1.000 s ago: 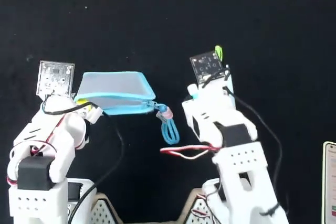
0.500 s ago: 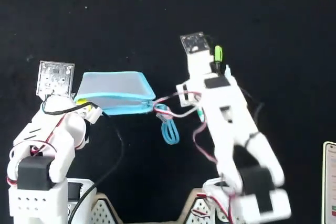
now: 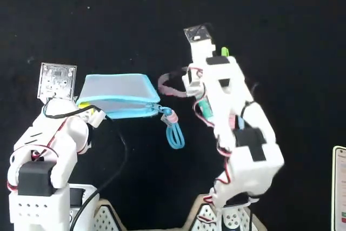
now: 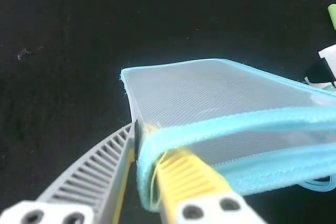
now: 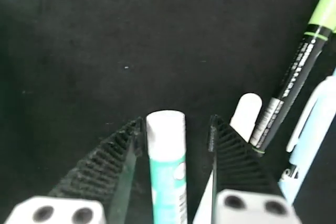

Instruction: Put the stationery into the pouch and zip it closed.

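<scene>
Black worktop (image 3: 281,36). The left gripper (image 4: 144,140) is clamped on one end edge of the pouch (image 4: 210,98), with the blue trim pinched between the yellow and grey fingers. In the high view the pouch (image 3: 116,93) sits in front of the left arm, mouth side toward the arms. A pink zipper pull (image 3: 170,114) is at its other end, and a blue strap loop (image 3: 174,133) hangs from it.

The right gripper (image 5: 176,129) has its fingers apart, straddling a glue stick (image 5: 167,150) with a white cap and teal body. A gap shows on each side, so it isn't squeezed. Just beside it is a white capped item (image 5: 247,111), can't tell what. Next come a green and black pen (image 5: 304,61) and a light blue pen (image 5: 310,129), all close together and well apart from the pouch. The right arm (image 3: 227,96) covers most of these in the high view, where the green pen tip (image 3: 224,52) pokes out. A pink cable loop (image 3: 170,87) off the right arm hangs near the pouch's zipper corner. A pale flat object (image 3: 339,187) is at the worktop's right edge.

Change: a second ago the right arm was folded higher up near the zipper end. It has since stretched out over the pens. Half a second ago its cable draped across the strap, and it is now lifted clear. The pouch, the strap and the left arm have not moved.
</scene>
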{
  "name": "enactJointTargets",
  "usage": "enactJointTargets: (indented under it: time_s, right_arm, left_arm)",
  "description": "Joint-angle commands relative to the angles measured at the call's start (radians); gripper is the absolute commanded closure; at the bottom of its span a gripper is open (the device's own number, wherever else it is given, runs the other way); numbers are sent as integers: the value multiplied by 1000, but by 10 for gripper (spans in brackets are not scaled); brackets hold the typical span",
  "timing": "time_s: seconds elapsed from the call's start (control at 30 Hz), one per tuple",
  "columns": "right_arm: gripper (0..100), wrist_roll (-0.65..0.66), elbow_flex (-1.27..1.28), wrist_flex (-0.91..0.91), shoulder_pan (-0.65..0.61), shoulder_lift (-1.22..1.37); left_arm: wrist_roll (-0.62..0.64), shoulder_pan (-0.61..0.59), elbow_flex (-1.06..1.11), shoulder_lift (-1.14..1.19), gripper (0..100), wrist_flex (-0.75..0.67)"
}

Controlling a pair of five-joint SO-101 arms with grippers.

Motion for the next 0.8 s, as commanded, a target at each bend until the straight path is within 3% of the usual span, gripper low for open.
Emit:
enactJointTargets:
  time_s: [0.0,0.4,0.77]
  right_arm:
    - [805,31,-165,92,17,59]
    - [805,35,-493,388,12,302]
    - [988,104,-507,396,-6,266]
  left_arm:
    - [-5,-8,-10,-5,970,2]
    - [-5,-10,-10,-5,970,0]
    - [-5,-8,-10,-5,970,0]
